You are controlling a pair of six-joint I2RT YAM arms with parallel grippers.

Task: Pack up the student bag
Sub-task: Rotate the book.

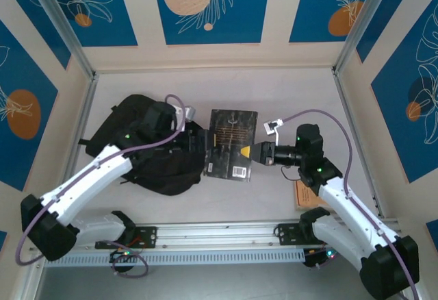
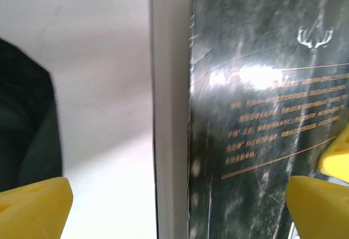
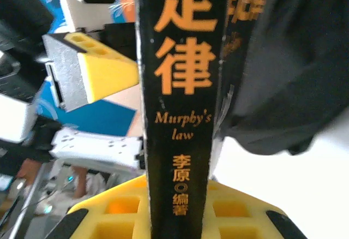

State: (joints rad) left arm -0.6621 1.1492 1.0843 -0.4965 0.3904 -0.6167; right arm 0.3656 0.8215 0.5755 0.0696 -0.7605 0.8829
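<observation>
Between the left jaws, which stand wide open, lies the pale page edge of the book [image 2: 262,113]. One yellow pad [image 2: 32,209] hangs over the bare surface [image 1: 226,88] and the other over the black cover, and I cannot tell if either touches anything. Just outside the first pad begins the bag [image 1: 147,149], black and soft, lying flat under the left arm [image 1: 89,177].

The right jaws are almost closed and grip the book at its spine side, with one yellow finger [image 1: 245,151] on top of the cover. From the right wrist, the spine faces the camera with orange characters and the words "Murphy's law". Black fabric of the bag lies just beside the book there.

The book's far end, away from the right jaws, reaches the edge of the bag; whether it touches I cannot tell.

Behind the right jaws, near the right arm [image 1: 349,207], a small orange card [image 1: 304,192] lies on the pale grey surface. A metal rail [image 1: 219,235] runs along the near edge. The walls [image 1: 205,2] are beige with blue panels, orange discs and white leaf lines.
</observation>
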